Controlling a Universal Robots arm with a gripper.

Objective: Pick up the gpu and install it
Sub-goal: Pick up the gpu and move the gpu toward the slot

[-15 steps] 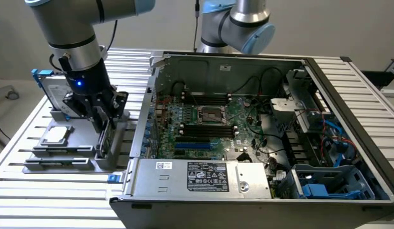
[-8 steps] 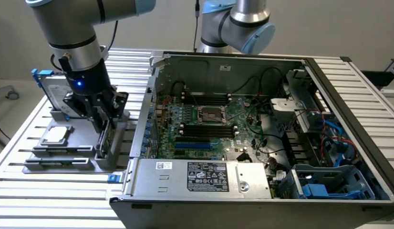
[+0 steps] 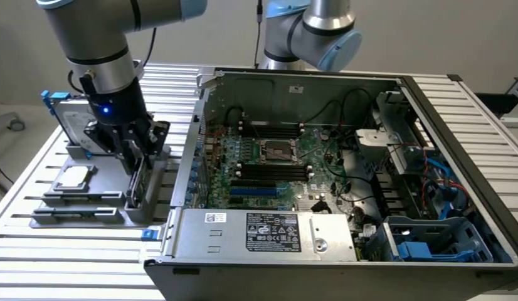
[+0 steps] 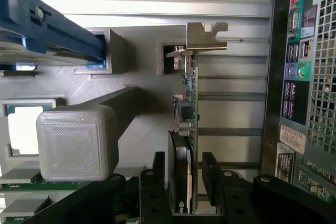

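The gpu [image 4: 192, 109] stands on edge in a slot of the grey parts fixture [image 4: 136, 51]. I see its green board edge-on, with its black shroud [image 4: 178, 174] on one face and its metal bracket [image 4: 206, 35] at the far end. My gripper [image 4: 184, 174] is lowered over the card with one finger on each side. The fingers [image 4: 210, 174] sit close, and a thin strip of grey shows between the board and the finger on that side. In the exterior view the gripper [image 3: 135, 164] hangs at the fixture, at the left of the open computer case [image 3: 393, 94].
A silver hard drive in a blue frame [image 3: 68, 113] stands at the fixture's back, with a processor [image 3: 73, 179] lying on it and a grey block [image 4: 77, 141] close to my fingers. The motherboard [image 3: 276, 163] lies open inside the case. A second arm [image 3: 313, 31] stands behind the case.
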